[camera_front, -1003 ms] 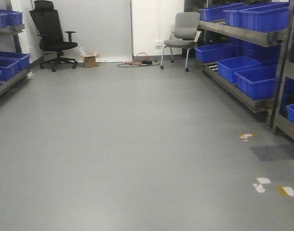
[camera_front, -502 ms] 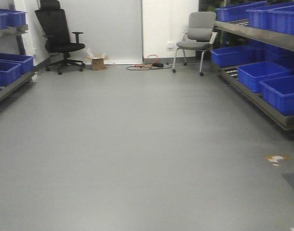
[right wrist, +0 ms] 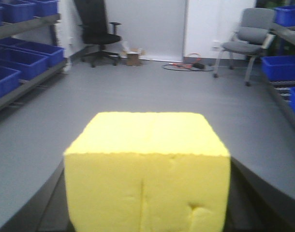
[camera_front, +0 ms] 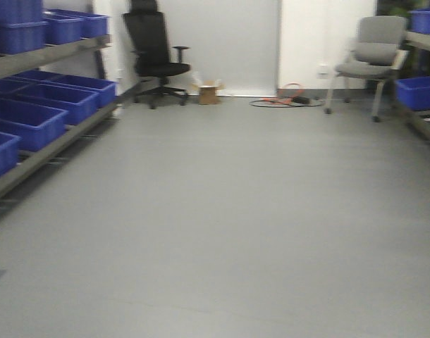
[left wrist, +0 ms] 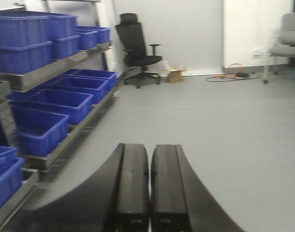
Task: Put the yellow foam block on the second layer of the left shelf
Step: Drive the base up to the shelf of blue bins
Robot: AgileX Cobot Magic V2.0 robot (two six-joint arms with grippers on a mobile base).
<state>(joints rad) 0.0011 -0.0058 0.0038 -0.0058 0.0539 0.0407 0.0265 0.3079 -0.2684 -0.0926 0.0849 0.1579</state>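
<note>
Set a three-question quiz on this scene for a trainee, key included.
1. True or false: the left gripper holds the yellow foam block.
2. What sits on the left shelf? A) red crates B) blue bins C) cardboard boxes
3. Which chair stands nearer that shelf, the black chair or the grey chair?
Key: 1 false. The left gripper is shut and empty, and the right gripper holds the block. 2 B. 3 the black chair.
</note>
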